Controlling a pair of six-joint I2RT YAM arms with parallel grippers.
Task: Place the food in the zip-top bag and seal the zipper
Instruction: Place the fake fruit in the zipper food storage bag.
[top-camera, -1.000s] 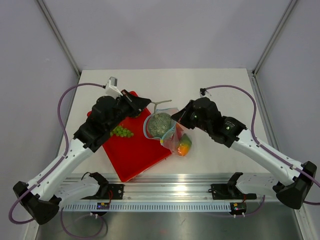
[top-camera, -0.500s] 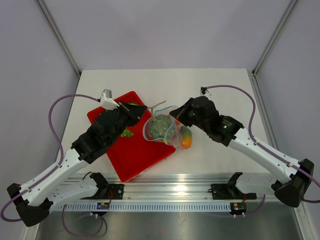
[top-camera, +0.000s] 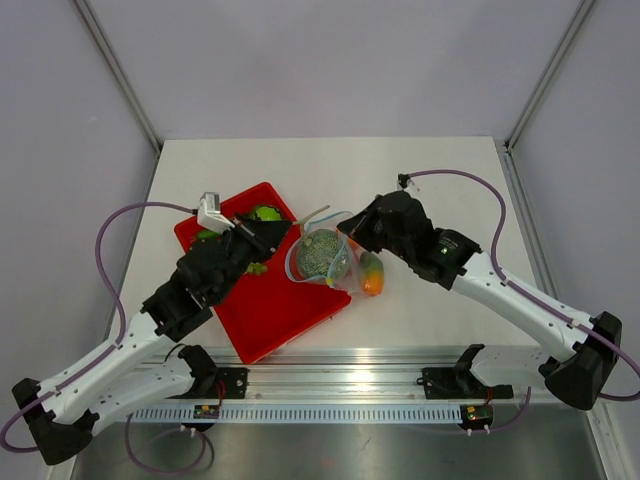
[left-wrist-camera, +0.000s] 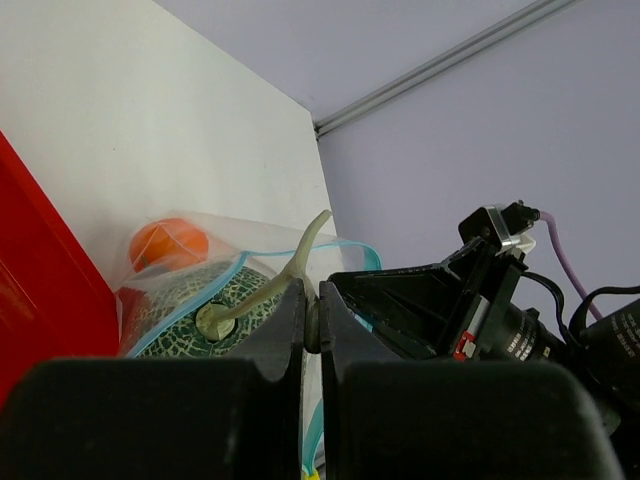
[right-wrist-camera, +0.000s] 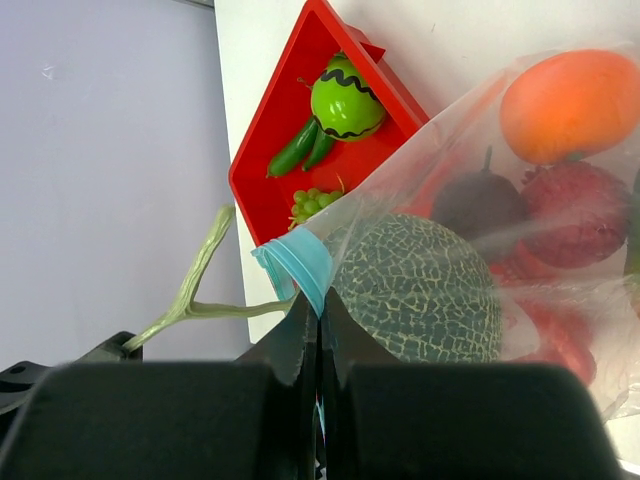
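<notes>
The clear zip-top bag (top-camera: 345, 268) lies beside the red tray, holding the netted melon (top-camera: 322, 253), an orange (right-wrist-camera: 572, 105), a purple fruit (right-wrist-camera: 478, 205) and a red fruit (right-wrist-camera: 565, 230). The orange-green mango (top-camera: 371, 272) shows at the bag's right side. My left gripper (top-camera: 288, 232) is shut on the melon's pale stem (left-wrist-camera: 300, 250), just left of the bag mouth. My right gripper (top-camera: 346, 232) is shut on the light blue zipper (right-wrist-camera: 300, 262) and holds the mouth edge up. The melon also shows in the left wrist view (left-wrist-camera: 170, 320).
The flat red tray (top-camera: 270, 310) lies at the left under my left arm. On it are a green grape bunch (right-wrist-camera: 312, 205), a green cucumber (right-wrist-camera: 295, 150) and a round green fruit with a black wavy line (right-wrist-camera: 345, 100).
My left arm has drawn back toward the near left, its gripper shifting nearer while staying on the stem. The bag and mango have shifted slightly; my right gripper has kept its hold on the zipper.
</notes>
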